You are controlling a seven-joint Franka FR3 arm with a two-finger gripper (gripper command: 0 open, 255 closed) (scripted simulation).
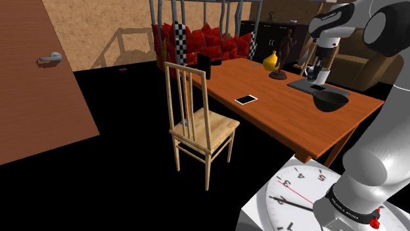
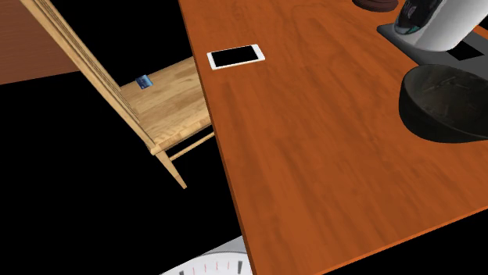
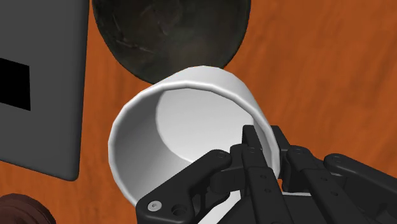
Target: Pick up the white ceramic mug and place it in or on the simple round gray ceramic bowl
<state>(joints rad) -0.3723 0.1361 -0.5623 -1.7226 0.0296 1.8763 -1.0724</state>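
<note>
White mug [image 3: 191, 121] in hand [image 3: 266, 149] (grip on rim), near dark bowl [image 3: 168, 32]

The dark bowl [image 3: 168, 32] runs off the wrist view's edge, part of it behind the white mug [image 3: 191, 121], whose rim the gripper [image 3: 264, 139] partly covers; the small blue item [image 2: 142, 82] on the chair seat [image 2: 174, 100] is too small to name

Simulator renders, evenly and moderately lit, edges crisp near and far. The glossy orange-brown wooden table [image 1: 289, 115] shows a soft mottled sheen. A slatted shadow [image 1: 118, 46] falls on the tan far wall [image 1: 85, 26]. The white round mug [image 3: 191, 127] is bright on its outer wall, grey-shaded inside; the dark round bowl [image 3: 168, 32] carries dull highlights
</note>
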